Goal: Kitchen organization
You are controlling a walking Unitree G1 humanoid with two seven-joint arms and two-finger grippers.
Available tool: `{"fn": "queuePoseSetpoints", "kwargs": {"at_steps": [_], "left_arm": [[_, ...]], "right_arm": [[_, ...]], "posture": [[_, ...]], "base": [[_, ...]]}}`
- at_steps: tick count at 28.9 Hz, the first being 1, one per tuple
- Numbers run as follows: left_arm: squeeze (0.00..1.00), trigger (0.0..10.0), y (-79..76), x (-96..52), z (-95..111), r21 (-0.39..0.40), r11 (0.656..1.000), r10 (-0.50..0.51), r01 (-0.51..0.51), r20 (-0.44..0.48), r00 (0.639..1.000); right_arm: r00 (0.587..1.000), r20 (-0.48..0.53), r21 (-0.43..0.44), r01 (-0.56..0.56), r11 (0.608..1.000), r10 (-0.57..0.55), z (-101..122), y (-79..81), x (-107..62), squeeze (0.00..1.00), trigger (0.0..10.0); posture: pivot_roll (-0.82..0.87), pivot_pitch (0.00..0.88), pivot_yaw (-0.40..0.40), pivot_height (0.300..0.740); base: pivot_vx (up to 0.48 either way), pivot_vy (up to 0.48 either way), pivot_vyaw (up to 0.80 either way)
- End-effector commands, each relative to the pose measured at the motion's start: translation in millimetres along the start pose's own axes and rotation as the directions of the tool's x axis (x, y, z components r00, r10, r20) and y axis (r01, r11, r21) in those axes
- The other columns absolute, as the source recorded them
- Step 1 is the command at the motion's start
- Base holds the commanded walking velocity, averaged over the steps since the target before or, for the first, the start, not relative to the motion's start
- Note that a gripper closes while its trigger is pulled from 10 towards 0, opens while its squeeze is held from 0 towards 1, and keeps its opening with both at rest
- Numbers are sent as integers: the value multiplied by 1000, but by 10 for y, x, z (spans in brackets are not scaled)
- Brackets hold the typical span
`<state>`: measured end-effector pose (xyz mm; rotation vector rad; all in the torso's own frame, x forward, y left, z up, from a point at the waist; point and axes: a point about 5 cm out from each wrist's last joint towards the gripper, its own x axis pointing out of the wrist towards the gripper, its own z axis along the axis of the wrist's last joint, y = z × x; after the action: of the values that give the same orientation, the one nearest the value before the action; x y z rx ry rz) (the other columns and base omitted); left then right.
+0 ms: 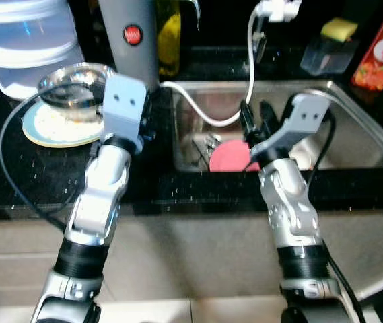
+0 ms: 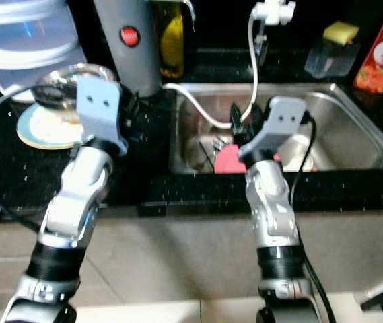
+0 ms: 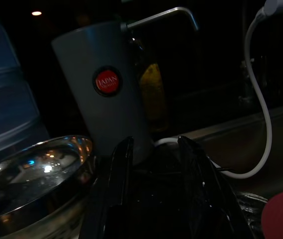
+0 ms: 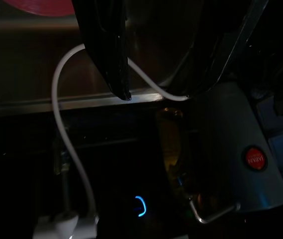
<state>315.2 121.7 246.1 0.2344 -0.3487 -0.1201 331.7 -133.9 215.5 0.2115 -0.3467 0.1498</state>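
The right gripper (image 1: 255, 124), fingers spread, hangs over the sink (image 1: 359, 114) above the pink plate (image 1: 228, 156). It should drop straight, dodging the white hose (image 1: 208, 116). The left gripper (image 3: 156, 164), also spread, waits on the left.

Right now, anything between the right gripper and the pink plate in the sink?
No. The white hose sags across the sink just beside the right gripper, and the pink plate lies below. The gripper's fingers are open, holding nothing.

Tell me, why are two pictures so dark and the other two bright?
The left and right eye views are lit from above, clear, with glints on the steel sink. The left wrist view is dim; the steel bowl catches small highlights. The right wrist view is darker still, with one blue glow.
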Motion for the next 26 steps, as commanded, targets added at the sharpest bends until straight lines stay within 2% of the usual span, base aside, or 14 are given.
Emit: {"fn": "queuePoseSetpoints", "kwargs": {"at_steps": [1, 5, 8, 12, 16, 18, 20, 21, 22, 25, 26], "left_arm": [[0, 10000, -38, -17, -16, 3, 1000, -9, 9, -5, 1000], [0, 10000, -34, -19, -32, 9, 1000, -3, 3, -16, 1000], [0, 10000, -6, -23, -89, -4, 999, 33, -33, -59, 998], [0, 10000, 139, -28, -182, -6, 988, 149, -151, -124, 981], [0, 10000, 296, -54, -182, 13, 969, 245, -245, -119, 962], [0, 10000, 446, -90, -149, 48, 939, 345, -342, -99, 933], [0, 10000, 654, -157, -130, 49, 887, 462, -460, -97, 881], [0, 10000, 654, -157, -130, 49, 887, 462, -460, -97, 881], [0, 10000, 723, -182, -131, 44, 867, 498, -496, -104, 861], [0, 10000, 890, -228, -175, -52, 801, 580, -596, -177, 795], [0, 10000, 955, -226, -159, -122, 765, 606, -632, -196, 771]], "right_arm": [[1000, -24, 3, 9, 1000, -9, -43, -29, -21, 0, 10000], [1000, -26, 4, 6, 1000, -6, -47, -23, -18, 0, 10000], [1000, -30, 4, 0, 1000, 0, -51, -17, -8, 0, 10000], [999, -36, -3, -13, 1000, 13, -58, -9, -1, 0, 10000], [997, -44, -29, -62, 998, 61, -64, 32, -2, 0, 10000], [993, -47, -43, -113, 993, 111, -59, 77, 0, 0, 10000], [989, -43, -48, -147, 988, 145, -41, 110, 20, 0, 10000], [989, -43, -48, -147, 988, 145, -41, 110, 20, 0, 10000], [988, -40, -48, -153, 987, 151, -34, 117, 30, 0, 10000], [985, -36, -45, -170, 984, 168, -23, 145, 83, 0, 10000], [983, -33, -44, -183, 982, 181, -18, 175, 102, 0, 10000]], "posture": [[160, 0, -11, 740], [160, 0, -11, 740], [163, 0, -17, 740], [163, 0, -25, 740], [168, 0, -32, 740], [176, 0, -40, 740], [189, 0, -50, 740], [189, 0, -50, 740], [189, 0, -50, 740], [202, 0, -63, 740], [203, 0, -68, 740]], "base": [[0, 0, 0], [0, 0, 0], [0, 0, 0], [0, 0, 0], [0, 0, 0], [0, 0, 0], [0, 0, 0], [0, 0, 0], [0, 0, 0], [0, 0, 0], [0, 0, 0]]}}
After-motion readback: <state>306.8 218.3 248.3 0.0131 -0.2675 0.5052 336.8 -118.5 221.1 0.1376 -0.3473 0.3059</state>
